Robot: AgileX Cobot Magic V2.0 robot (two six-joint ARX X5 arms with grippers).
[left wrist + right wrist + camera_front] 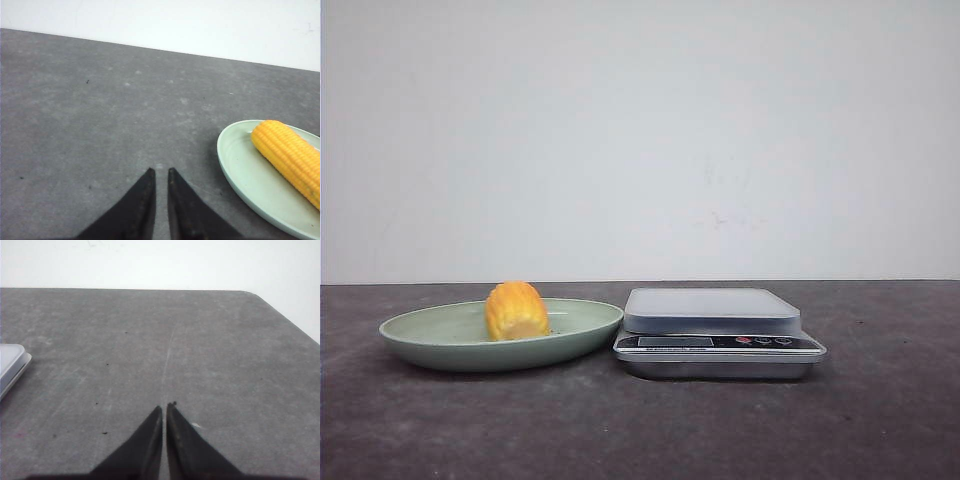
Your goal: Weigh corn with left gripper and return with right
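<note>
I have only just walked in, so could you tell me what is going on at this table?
Nothing is being handled yet. The corn lies in the green plate, and the scale beside it has a bare platform. The left gripper hangs over the table near the plate, the right gripper near the scale's edge; both are shut and hold nothing. The weighing has not begun.

Only the claws are seen of the robot. The left claw is made up of two matte black fingers, each broad at its base and narrowed to a sharp tip. The right claw is formed alike: two plain black wedge-shaped fingers with smooth faces. No cables, screws or markings can be made out.
</note>
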